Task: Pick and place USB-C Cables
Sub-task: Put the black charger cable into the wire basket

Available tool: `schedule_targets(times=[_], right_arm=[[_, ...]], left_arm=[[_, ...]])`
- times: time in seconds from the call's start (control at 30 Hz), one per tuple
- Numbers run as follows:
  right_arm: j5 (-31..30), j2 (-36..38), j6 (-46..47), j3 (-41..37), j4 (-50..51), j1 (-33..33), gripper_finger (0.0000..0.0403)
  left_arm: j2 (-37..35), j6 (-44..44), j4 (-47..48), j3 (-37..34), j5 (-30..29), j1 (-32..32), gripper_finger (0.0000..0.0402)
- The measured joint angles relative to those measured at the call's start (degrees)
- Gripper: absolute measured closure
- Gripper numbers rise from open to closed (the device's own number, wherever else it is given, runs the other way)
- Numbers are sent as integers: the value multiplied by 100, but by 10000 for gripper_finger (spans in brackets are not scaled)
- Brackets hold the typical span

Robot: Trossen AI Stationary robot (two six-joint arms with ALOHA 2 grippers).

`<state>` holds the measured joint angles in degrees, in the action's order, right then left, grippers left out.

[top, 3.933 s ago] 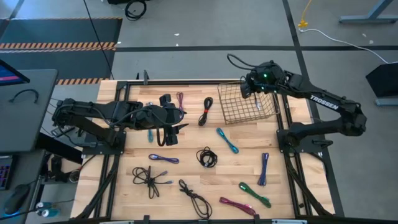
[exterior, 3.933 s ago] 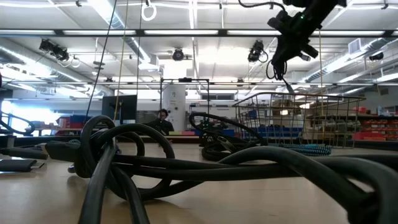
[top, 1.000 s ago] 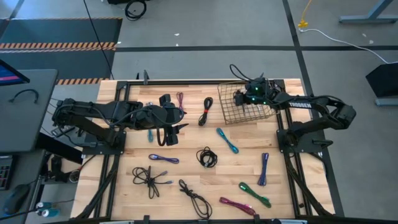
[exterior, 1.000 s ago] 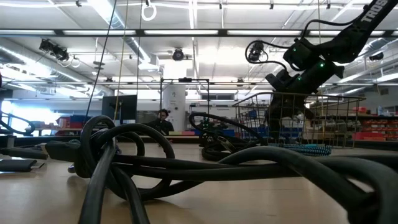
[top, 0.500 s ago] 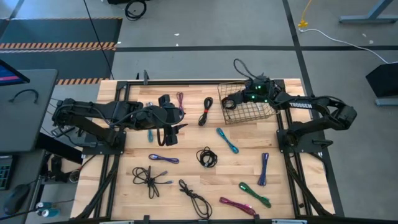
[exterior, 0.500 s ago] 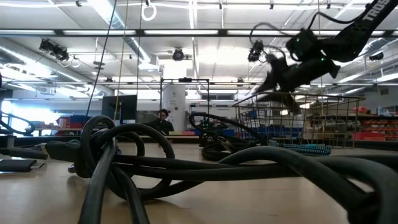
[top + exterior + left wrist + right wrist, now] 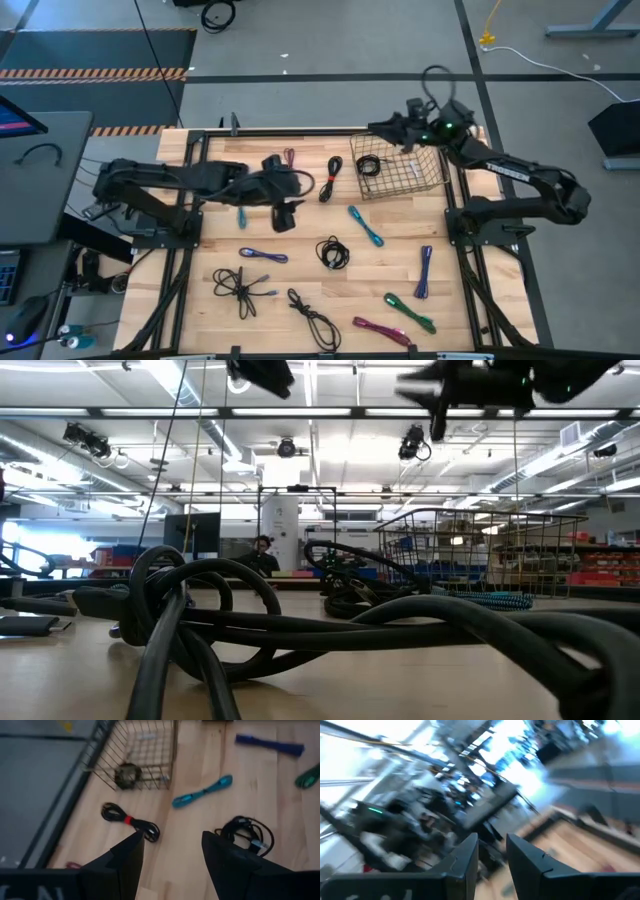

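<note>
Hovering above the far rim of the wire basket [image 7: 400, 172], the right gripper [image 7: 383, 127] holds nothing, its two fingers parted with a clear gap between them. Just below and beside it, a coiled black cable [image 7: 368, 166] lies inside the basket, at the corner nearest the left arm. The left gripper [image 7: 296, 184] hangs over the wooden table [image 7: 455, 310], jaws spread and empty. Ahead of it lie a black cable with a red band [image 7: 129, 821], a teal cable [image 7: 202, 793] and a loose black coil [image 7: 243, 834]. More cables, purple [image 7: 424, 271], green [image 7: 411, 311] and magenta [image 7: 380, 330], rest well apart from both grippers, on the table's near side.
</note>
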<state>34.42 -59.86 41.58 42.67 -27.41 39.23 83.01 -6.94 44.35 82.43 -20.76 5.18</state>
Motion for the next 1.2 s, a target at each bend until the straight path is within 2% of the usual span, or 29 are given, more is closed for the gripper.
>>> schedule_targets(times=[0.37,0.53,0.77,1.03,1.2], right_arm=[[510,461,-124,1340,184,-437,296],[682,518,-127,1750,190,-624,296],[751,516,-166,2121,186,-899,296],[753,514,-204,2431,184,-1221,296],[751,516,-278,2660,169,-1432,296]], left_arm=[[970,-265,-199,-2,144,-652,196],[1280,-552,-445,-2,440,-1045,196],[1731,-920,-1185,7,1074,-1422,196],[1984,-1208,-1090,-8,1073,-1765,196],[2257,-1243,-1397,7,1112,-1811,196]])
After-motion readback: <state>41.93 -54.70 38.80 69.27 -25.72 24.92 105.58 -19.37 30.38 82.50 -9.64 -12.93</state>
